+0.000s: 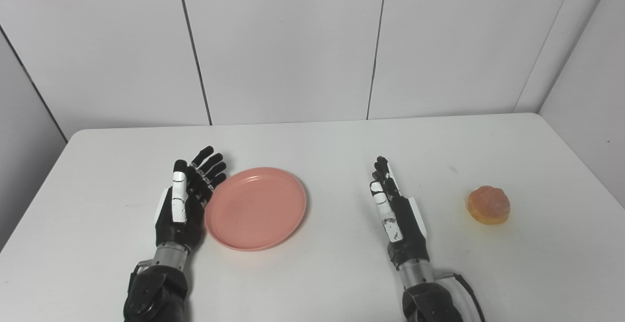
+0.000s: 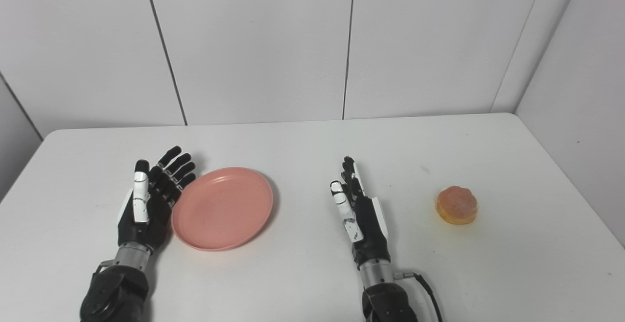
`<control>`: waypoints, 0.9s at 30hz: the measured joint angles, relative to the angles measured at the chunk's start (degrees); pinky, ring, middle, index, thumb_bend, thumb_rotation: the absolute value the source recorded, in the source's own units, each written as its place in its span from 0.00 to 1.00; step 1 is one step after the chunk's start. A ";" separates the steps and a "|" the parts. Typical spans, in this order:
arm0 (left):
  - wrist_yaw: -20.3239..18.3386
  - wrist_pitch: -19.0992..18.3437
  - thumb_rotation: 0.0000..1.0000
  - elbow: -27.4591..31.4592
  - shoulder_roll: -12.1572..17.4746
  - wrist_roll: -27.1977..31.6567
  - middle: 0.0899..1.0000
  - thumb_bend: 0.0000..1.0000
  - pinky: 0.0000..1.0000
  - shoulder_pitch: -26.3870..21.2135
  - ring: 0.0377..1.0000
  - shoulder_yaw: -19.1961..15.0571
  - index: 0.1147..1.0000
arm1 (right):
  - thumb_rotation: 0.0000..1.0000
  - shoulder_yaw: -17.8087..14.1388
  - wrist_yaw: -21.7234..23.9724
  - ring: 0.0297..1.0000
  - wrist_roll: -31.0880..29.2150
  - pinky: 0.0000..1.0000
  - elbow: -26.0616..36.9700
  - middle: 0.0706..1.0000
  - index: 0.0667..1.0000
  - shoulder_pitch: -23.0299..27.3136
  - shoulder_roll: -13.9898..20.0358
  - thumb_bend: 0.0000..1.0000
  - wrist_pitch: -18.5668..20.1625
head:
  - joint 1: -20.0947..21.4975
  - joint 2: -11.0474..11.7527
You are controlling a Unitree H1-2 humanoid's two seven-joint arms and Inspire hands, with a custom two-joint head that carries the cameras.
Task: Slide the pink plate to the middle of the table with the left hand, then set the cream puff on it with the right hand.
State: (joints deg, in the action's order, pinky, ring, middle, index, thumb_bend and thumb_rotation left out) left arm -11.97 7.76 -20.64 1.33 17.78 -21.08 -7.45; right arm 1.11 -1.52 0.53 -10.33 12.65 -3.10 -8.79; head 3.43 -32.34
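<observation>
1. Now, my left robot hand (image 1: 183, 204) sits flat at the left rim of the pink plate (image 1: 256, 208), fingers apart and holding nothing; whether the fingertips touch the rim I cannot tell, but they are just beside it.
2. The plate lies on the worktop (image 1: 312, 273), left of centre, with nothing on it.
3. My right robot hand (image 1: 396, 209) rests edge-up near the middle of the worktop, fingers straight and close together, holding nothing.
4. The cream puff (image 1: 489, 205) sits alone to the right, well apart from that hand and from the plate.
5. I judge the first step to be in hand: the plate has yet to reach the middle.
6. The next move, as I see it, calls for my left palm to press against the rim and push the plate sideways to the right, low and steady so it slides instead of tipping.
7. My right robot hand stands in the plate's path, so it may need to give way first.
</observation>
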 measured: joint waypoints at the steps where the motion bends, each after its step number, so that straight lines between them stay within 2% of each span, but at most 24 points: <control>1: 0.19 -0.07 0.98 0.46 -0.51 -0.21 0.82 0.69 0.87 0.22 0.85 0.41 0.80 | 0.87 -0.11 0.13 1.00 -0.31 1.00 0.00 0.99 0.97 0.00 -0.01 0.68 -0.02 | -0.01 0.00; 3: 0.51 -0.84 0.99 1.54 -1.63 -0.67 0.83 0.69 0.89 0.69 0.85 1.19 0.80 | 0.87 -0.17 0.24 1.00 -0.77 1.00 0.00 0.99 0.97 0.01 0.01 0.70 -0.06 | -0.45 -0.09; 10: 2.36 -2.10 0.98 3.06 -3.37 -2.65 0.82 0.69 0.89 1.61 0.84 2.84 0.79 | 0.88 -0.05 0.33 1.00 -1.19 1.00 0.29 0.99 0.96 -0.14 0.46 0.65 -0.06 | -2.12 -0.53; 22: 3.53 -1.68 1.00 3.32 -5.45 -5.62 0.82 0.68 0.88 1.80 0.85 4.59 0.79 | 0.86 -0.09 0.36 1.00 -1.82 1.00 0.65 0.99 0.96 -0.35 0.62 0.61 -0.15 | -1.94 -0.70; 27: 3.63 0.17 1.00 2.56 -6.12 -5.70 0.82 0.69 0.87 1.58 0.85 4.69 0.79 | 0.88 -0.09 0.34 1.00 -1.77 1.00 0.66 1.00 0.96 -0.42 0.78 0.62 -0.15 | -1.76 -0.79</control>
State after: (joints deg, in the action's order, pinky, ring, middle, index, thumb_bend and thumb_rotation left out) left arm -8.34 7.93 -18.08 -4.79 12.08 -19.50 -2.76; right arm 1.02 -1.18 -1.25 -9.67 12.23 -2.32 -8.94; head 1.67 -33.13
